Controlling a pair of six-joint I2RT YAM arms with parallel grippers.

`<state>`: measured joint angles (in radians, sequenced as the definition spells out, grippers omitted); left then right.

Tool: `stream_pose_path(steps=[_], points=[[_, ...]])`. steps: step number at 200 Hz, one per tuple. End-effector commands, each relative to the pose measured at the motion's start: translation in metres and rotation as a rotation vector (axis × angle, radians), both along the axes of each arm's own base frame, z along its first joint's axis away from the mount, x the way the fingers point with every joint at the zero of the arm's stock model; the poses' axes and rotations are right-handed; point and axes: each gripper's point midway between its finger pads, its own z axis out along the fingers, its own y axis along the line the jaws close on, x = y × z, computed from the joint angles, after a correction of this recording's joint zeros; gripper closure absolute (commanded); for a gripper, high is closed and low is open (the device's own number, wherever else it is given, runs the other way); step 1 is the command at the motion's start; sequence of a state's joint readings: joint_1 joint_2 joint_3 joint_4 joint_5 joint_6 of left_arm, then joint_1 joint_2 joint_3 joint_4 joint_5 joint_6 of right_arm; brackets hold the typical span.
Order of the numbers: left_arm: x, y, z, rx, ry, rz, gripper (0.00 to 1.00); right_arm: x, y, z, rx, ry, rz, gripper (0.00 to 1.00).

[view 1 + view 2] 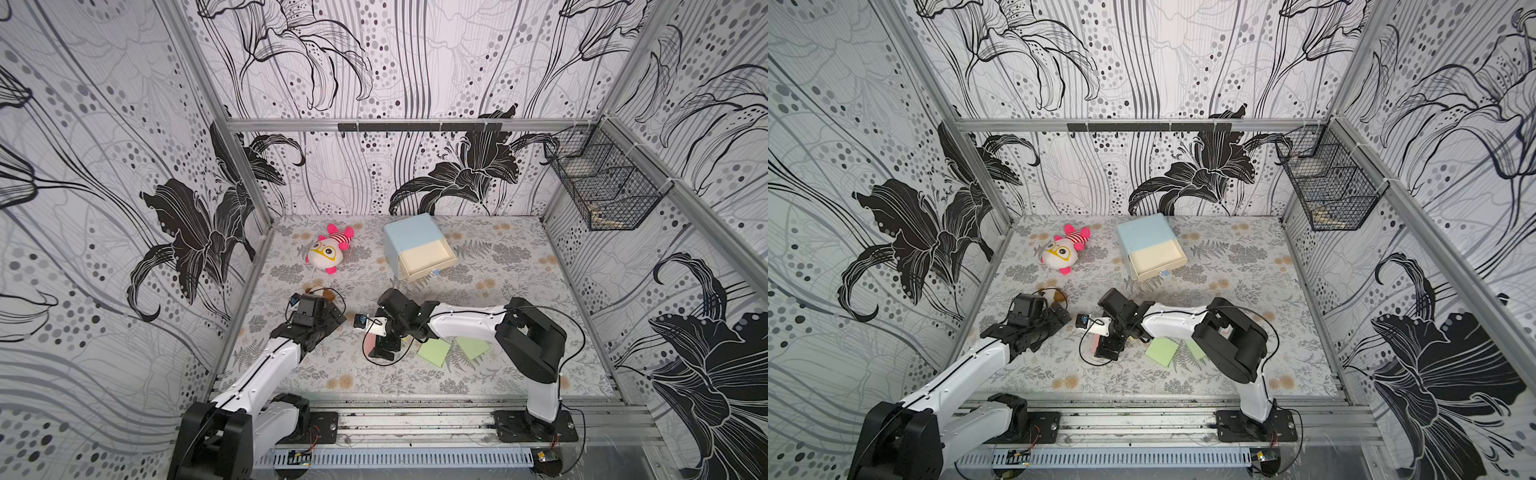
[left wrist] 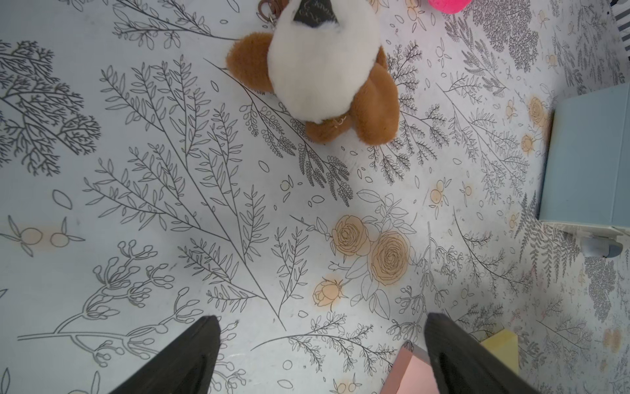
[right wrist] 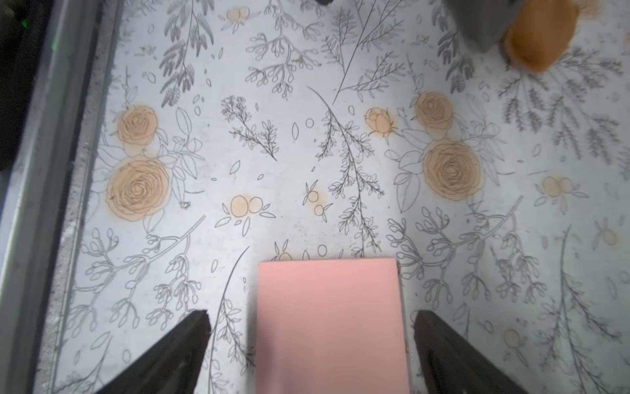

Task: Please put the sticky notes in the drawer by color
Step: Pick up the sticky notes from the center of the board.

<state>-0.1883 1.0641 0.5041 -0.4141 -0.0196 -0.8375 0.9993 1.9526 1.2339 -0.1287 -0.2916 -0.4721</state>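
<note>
Finds the left pincer spread wide above the bare surface, gripping nothing. Places it left of middle, with a brown and white plush just beyond its fingers on the far side.

Finds the right pincer equally wide, straddling the pink pad with a gap on either side and no hold on it. Puts that pink pad flat on the surface near the middle, mostly hidden under the right wrist in both top views.

Catches the yellow pad near the pink one, to its right, largely covered by the arm from above. Shows a green pad and a second green pad flat on the surface further right, side by side, partly under the right arm.

Sets the drawer chest upright at the far middle, well apart from all four pads. Shows its top drawer pulled out toward the near side, cream floor in view, with a blue knob at the front.

Notes a pink and white plush with yellow glasses left of the chest, and a black wire basket hung on the right wall.
</note>
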Motion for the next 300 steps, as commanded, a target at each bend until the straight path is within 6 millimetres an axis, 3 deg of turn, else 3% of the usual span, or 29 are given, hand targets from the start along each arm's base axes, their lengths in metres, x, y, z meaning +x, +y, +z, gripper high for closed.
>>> stream_pose_path(steps=[1,120,200,300], points=[[-0.001,0.002,-0.002,0.002,-0.014,-0.016,0.01,-0.003,-0.005,-0.013,-0.075,-0.016,0.079,0.01],[-0.003,0.003,-0.004,-0.002,-0.025,-0.011,0.01,0.008,-0.016,-0.049,-0.213,-0.026,0.048,0.01],[-0.001,0.003,-0.001,-0.008,-0.037,-0.012,0.01,0.008,-0.016,-0.051,-0.216,-0.025,0.045,0.14],[0.0,0.003,0.002,-0.007,-0.049,-0.009,0.01,0.01,-0.012,-0.046,-0.197,-0.025,0.037,0.19]])
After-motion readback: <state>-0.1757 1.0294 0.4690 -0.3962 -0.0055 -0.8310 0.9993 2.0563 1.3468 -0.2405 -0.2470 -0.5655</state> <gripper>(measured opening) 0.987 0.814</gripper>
